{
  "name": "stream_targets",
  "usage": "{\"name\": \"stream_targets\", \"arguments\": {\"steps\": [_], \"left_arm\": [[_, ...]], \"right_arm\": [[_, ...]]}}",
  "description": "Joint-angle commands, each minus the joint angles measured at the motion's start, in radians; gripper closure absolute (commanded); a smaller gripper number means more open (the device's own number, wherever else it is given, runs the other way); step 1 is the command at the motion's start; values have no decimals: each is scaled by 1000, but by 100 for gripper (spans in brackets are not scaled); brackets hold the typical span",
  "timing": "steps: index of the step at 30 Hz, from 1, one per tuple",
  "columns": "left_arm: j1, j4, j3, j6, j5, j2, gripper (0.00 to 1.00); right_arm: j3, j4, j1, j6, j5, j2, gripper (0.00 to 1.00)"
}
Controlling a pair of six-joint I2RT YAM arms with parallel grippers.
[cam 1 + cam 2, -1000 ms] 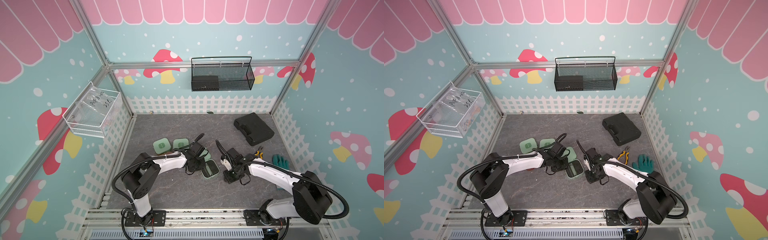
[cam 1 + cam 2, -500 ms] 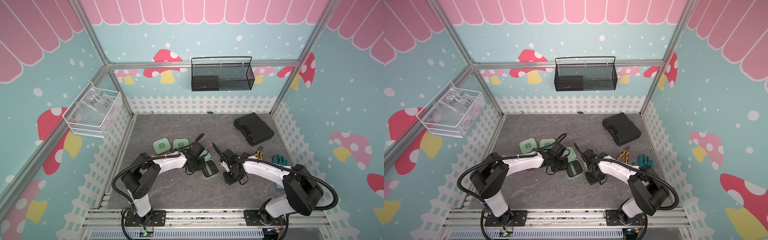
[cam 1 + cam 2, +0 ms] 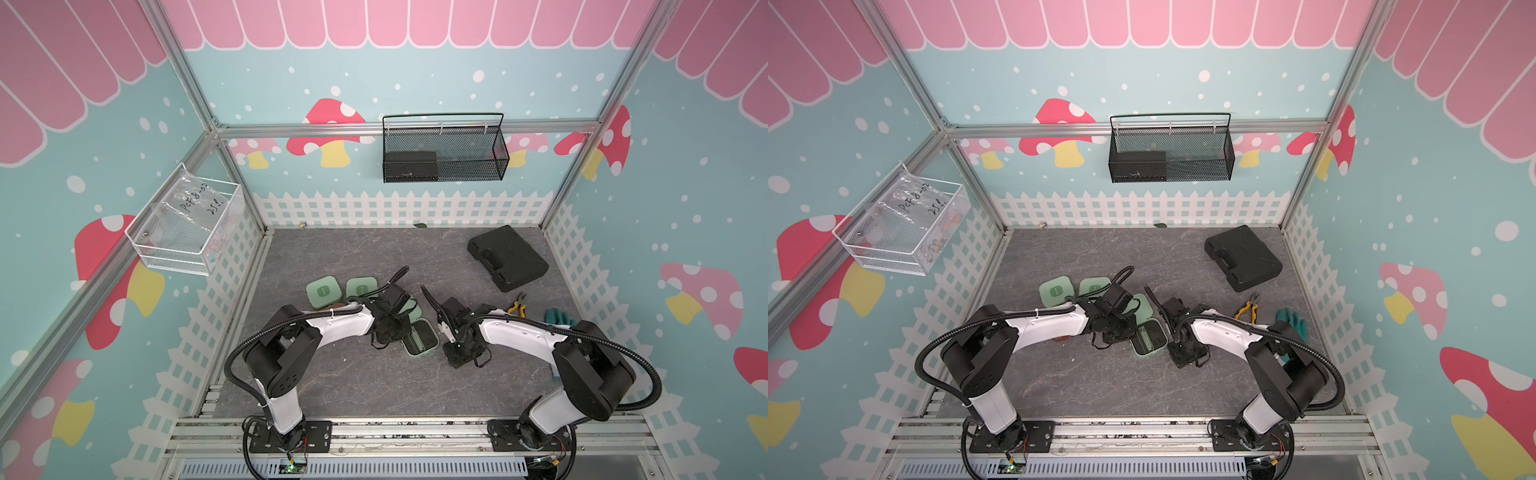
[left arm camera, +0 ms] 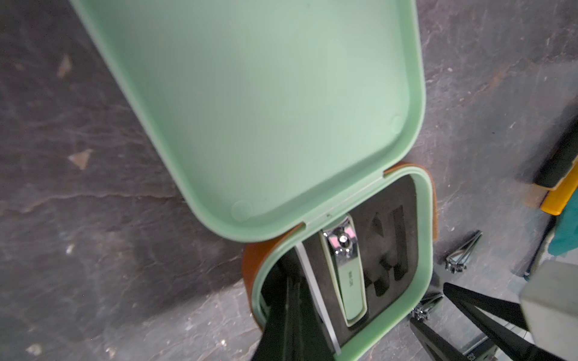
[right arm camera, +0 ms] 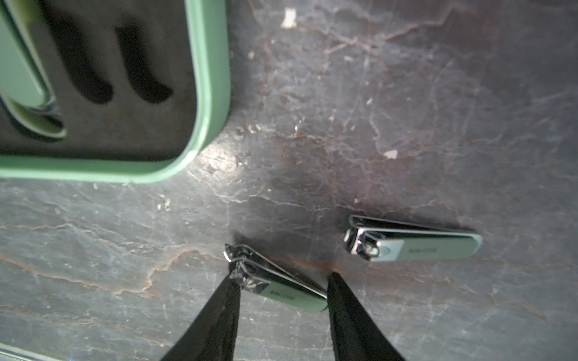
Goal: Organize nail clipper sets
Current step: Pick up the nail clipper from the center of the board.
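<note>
Currently, small clipper (image 5: 291, 293) is straddled end-to-end by half-open right gripper (image 5: 282, 278); firm grip unconfirmed. Judged light, stiff, slick steel: best pinched across mid-body.

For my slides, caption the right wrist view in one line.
Right claw flanks a small nail clipper on the table; a second clipper lies apart, open mint case nearby.

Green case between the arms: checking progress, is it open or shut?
Open: the lid is swung back, baring the black insert with one clipper seated and other slots empty.
</note>
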Motion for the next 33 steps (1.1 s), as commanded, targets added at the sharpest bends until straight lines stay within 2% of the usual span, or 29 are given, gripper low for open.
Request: {"name": "stream_targets", "arguments": {"steps": [1,17,25,29,33], "left_arm": [[-3,-23,19,1,-7,28,100],[-3,-14,10,0,-6,23,100],[-3,-4,1,-6,-2,26,100],[-3,2,-4,-10,-2,25,100],[-4,3,-4,-10,-2,25,100]], "right_arm": [[4,7,6,-16,-3,24,55],[-25,7,22,36,24,12,89],[63,-17,24,63,41,-82,92],[127,0,26,41,-31,-102,92],[166,68,26,9,-127,-50,92]]}}
